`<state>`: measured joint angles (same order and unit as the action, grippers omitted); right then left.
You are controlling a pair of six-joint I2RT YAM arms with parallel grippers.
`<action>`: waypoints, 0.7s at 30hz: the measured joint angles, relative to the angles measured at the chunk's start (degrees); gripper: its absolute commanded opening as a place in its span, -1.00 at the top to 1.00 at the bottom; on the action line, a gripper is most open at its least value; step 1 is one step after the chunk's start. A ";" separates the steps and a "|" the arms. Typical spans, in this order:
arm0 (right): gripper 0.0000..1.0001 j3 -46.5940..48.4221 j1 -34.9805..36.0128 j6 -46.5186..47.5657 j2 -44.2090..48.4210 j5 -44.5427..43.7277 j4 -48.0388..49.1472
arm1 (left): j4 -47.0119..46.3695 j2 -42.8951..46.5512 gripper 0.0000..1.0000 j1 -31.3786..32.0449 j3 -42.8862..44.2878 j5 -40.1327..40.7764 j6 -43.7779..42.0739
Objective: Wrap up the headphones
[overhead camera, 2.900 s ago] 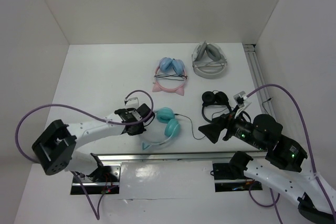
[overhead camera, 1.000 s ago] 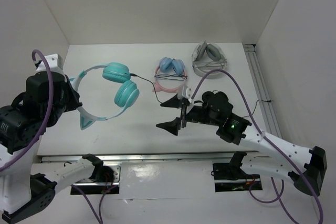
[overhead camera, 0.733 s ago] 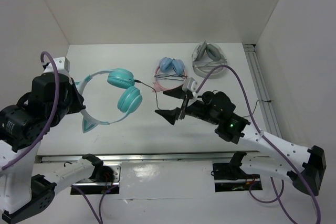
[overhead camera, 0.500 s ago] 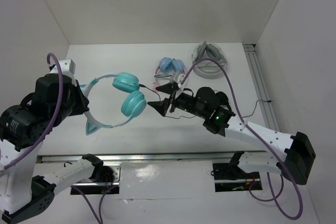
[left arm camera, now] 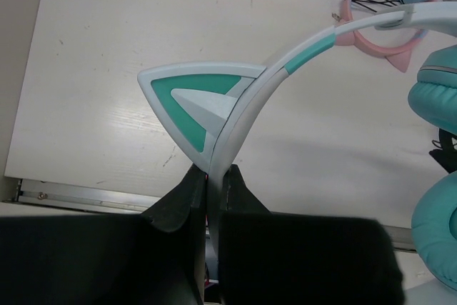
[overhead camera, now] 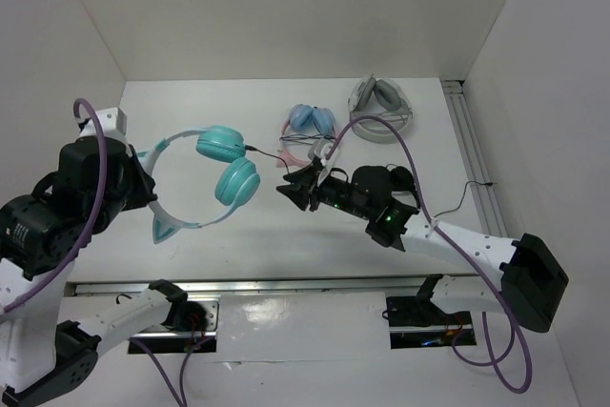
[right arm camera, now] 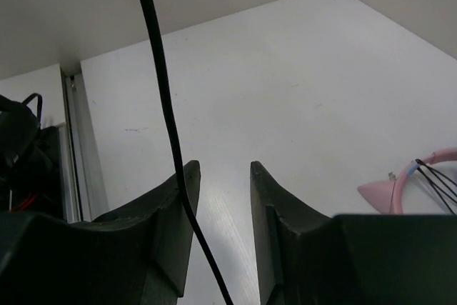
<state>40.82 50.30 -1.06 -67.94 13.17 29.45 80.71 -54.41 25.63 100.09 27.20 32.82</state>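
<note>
L end effector (left arm camera: 212, 176) clamped on headband (left arm camera: 300, 55) of teal headphones (overhead camera: 227, 164), just under a cat ear (left arm camera: 193, 101); set hangs above counter (overhead camera: 191, 111). R end effector (right arm camera: 225, 169) apart w/ narrow gap, black cable (right arm camera: 161, 69) running thru it along one finger, not pinched. Behind: pink-band headphones (overhead camera: 307, 126), grey headphones (overhead camera: 381, 110); black headphones (overhead camera: 400, 176) partly hidden by R arm (overhead camera: 448, 235)

The headphones (overhead camera: 235, 181) had teal cups and a white headband with teal segments; the cat ear (left arm camera: 193, 98) was a teal triangle with a pale grey centre, and the thin cable (right arm camera: 163, 83) was black. On the white table (overhead camera: 191, 111), toward its far edge, lay a blue-cupped, pink-banded pair (overhead camera: 310, 126) and a pale grey pair (overhead camera: 379, 107).
</note>
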 measured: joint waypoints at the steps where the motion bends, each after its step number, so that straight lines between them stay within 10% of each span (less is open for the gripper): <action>1: 0.15 -0.63 -0.04 -0.07 0.00 0.00 0.15 | -0.02 0.20 1.00 0.00 0.00 0.02 0.35; 21: 0.09 -3.74 -7.96 -3.87 -13.84 5.75 7.96 | 0.31 0.31 1.00 0.00 5.60 4.26 3.91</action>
<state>37.08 42.35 -4.93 -81.78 18.92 37.41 81.01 -54.11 25.63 105.69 31.46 36.73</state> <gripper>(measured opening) 0.453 0.146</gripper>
